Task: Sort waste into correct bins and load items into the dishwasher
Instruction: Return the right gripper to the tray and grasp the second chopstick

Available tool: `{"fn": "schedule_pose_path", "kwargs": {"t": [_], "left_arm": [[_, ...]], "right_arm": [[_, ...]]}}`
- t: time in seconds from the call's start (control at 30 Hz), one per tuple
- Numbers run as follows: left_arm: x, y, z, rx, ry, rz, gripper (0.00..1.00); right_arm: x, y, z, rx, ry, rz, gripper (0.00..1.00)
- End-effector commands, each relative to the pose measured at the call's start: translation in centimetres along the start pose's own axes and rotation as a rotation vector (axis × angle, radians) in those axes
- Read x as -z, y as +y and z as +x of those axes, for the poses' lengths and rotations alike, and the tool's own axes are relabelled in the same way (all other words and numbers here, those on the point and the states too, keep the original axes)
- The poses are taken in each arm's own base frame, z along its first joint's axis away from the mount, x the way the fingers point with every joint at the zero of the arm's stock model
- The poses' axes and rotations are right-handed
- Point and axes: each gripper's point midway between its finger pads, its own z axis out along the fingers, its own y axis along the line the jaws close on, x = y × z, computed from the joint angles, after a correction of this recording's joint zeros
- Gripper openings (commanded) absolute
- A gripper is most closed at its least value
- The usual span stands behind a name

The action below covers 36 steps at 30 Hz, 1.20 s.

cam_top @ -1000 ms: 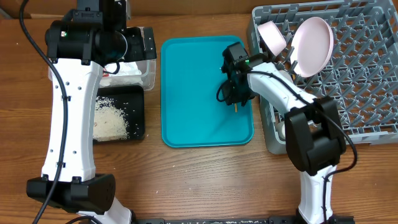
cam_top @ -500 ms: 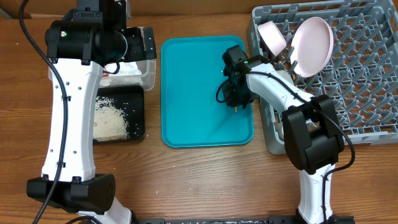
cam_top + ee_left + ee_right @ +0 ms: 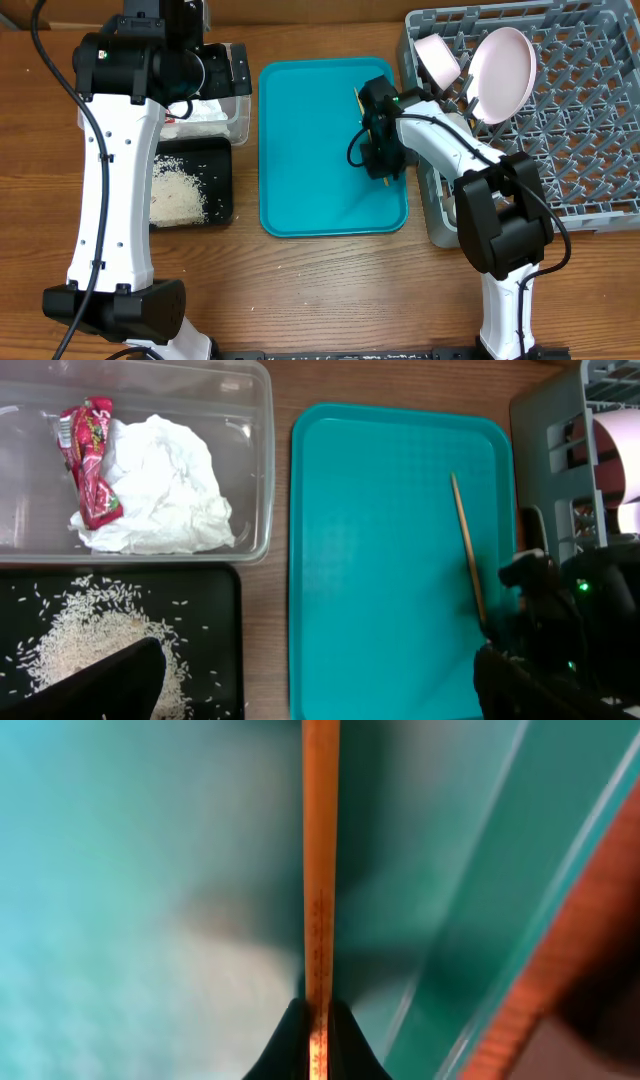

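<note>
Chopstick (image 3: 468,550): thin, wooden, pinched near its lower end by right end effector (image 3: 320,1045), fingers closed tight on it from both sides. Long axis roughly top-to-bottom in overhead view, slightly slanted, free end pointing up-left toward far edge of teal tray (image 3: 300,150). Positioned over right part of that tray, near its right rim, beside dish rack (image 3: 590,120). Touching tray surface or raised off it: cannot tell. Faint dark marks on the wood in right wrist view, too blurred to read. Red-and-white wrapper (image 3: 88,460) with some yellow-green print, illegible; lying in clear tub (image 3: 262,480), touching crumpled napkin (image 3: 165,485). Loose rice (image 3: 85,645) scattered in black tray (image 3: 222,680) just beside the tub. Left end effector (image 3: 315,685) spread wide, holding nothing, hanging above tub and black tray on desk (image 3: 300,290). Pink plate (image 3: 503,68) and bowl (image 3: 437,58) standing on edge among rack pegs.
</note>
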Motion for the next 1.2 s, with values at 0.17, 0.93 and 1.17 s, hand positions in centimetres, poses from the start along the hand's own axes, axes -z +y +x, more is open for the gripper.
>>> {"fn": "schedule_pose_path", "kwargs": {"t": [0.17, 0.93, 1.17], "left_arm": [[0.6, -0.1, -0.3, 0.002, -0.018, -0.002, 1.0], [0.5, -0.3, -0.2, 0.0, -0.017, 0.0, 1.0], [0.5, -0.3, -0.2, -0.001, -0.017, 0.0, 1.0]], "right_arm": [[11.9, 0.5, -1.7, 0.007, -0.155, -0.032, 0.04], [4.6, 1.1, -4.5, 0.308, -0.217, -0.009, 0.41], [0.7, 0.9, -4.1, 0.351, -0.135, -0.006, 0.41]]}}
